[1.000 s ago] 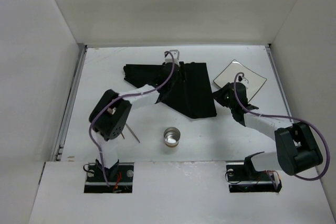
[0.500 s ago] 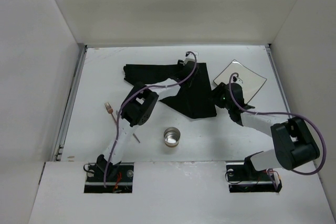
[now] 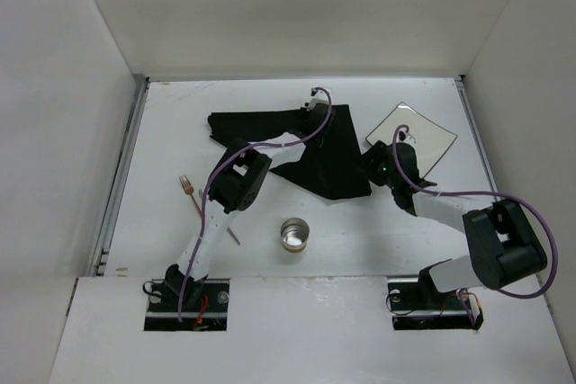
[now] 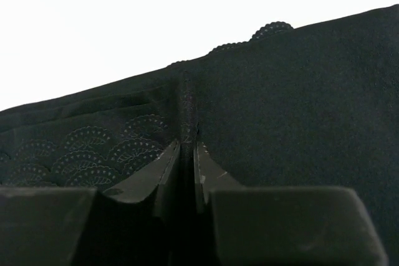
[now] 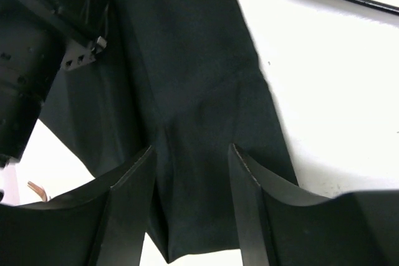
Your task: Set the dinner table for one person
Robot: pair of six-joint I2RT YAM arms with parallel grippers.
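left tool clamped on black cloth mat, right tool apart over it, metal cup, fork nearby

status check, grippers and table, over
Left gripper shut on a fold of the black cloth mat. Right gripper open over the mat's edge. Mat bunched on the dinner table. Cup clear of it.

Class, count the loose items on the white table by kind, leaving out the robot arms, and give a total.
black cloth mat: 1
square plate: 1
metal cup: 1
fork: 1
other thin utensil: 1
Total: 5
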